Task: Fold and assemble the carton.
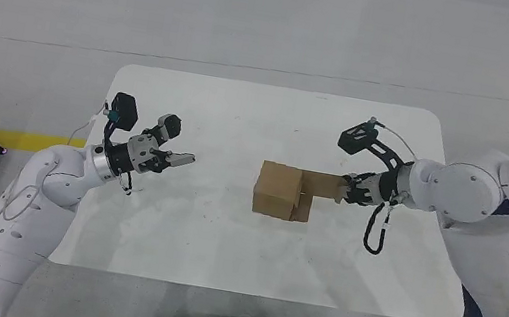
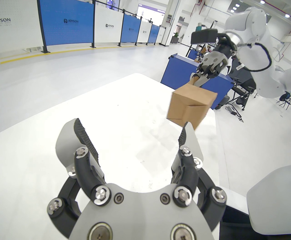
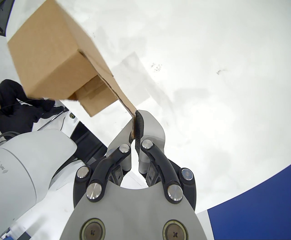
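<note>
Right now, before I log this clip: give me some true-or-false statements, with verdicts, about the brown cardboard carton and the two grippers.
1. The right gripper is shut on a flap of the brown cardboard carton. True.
2. The left gripper also grips the carton. False: it is open, holds nothing, and is apart from the carton over the white, round-cornered table.
3. In the top view, the carton lies between the two grippers. True.
4. The carton is a flat sheet. False: it already has a box shape, with the gripped flap sticking out from one end.
</note>
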Robot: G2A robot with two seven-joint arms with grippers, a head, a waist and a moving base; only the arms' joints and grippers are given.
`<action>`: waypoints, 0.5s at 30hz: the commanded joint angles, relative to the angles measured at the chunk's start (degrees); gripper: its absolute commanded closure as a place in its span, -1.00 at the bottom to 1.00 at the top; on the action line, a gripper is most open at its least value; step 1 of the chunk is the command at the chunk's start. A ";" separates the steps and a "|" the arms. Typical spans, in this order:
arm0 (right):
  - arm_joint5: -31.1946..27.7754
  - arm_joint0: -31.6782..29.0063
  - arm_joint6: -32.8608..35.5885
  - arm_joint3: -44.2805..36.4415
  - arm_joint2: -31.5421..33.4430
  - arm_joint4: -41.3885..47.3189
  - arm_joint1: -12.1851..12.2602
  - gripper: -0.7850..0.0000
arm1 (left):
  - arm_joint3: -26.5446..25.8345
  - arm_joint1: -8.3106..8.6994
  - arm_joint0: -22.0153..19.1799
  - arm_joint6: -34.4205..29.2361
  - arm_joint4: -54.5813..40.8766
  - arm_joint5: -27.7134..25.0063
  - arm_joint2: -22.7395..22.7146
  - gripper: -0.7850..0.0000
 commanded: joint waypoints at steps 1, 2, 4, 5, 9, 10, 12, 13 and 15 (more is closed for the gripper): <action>0.13 0.07 0.00 0.08 -0.01 0.02 -0.01 1.00 | 0.00 0.00 0.00 0.00 0.00 0.00 0.00 -1.00; 0.13 0.07 0.00 0.08 -0.01 0.02 -0.01 1.00 | 0.00 0.00 0.00 0.00 0.00 0.00 0.00 -1.00; 0.13 0.07 0.00 0.08 -0.01 0.02 -0.01 1.00 | 0.00 0.00 0.00 0.00 0.00 0.00 0.00 -1.00; 0.13 0.07 0.00 0.08 -0.01 0.02 -0.01 1.00 | 0.00 0.00 0.00 0.00 0.00 0.00 0.00 -1.00; 0.09 -0.67 -0.95 -0.43 -0.91 -4.70 0.17 1.00 | 0.00 0.00 0.00 0.00 0.00 0.00 0.00 -1.00; 0.20 -0.69 -0.84 -1.04 -1.25 -6.44 0.25 1.00 | 0.00 0.00 0.00 0.00 0.00 0.00 0.00 -1.00; 0.22 -0.59 0.00 -2.31 -1.94 -8.96 0.39 1.00 | 0.00 0.00 0.00 0.00 0.00 0.00 0.00 -1.00; -0.02 -0.54 0.00 -2.71 -2.58 -10.37 0.53 1.00 | 0.00 0.00 0.00 0.00 0.00 0.00 0.00 -1.00; -0.72 -0.20 0.00 -2.91 -4.67 -13.52 0.98 1.00 | 0.00 0.00 0.00 0.00 0.00 0.00 0.00 -1.00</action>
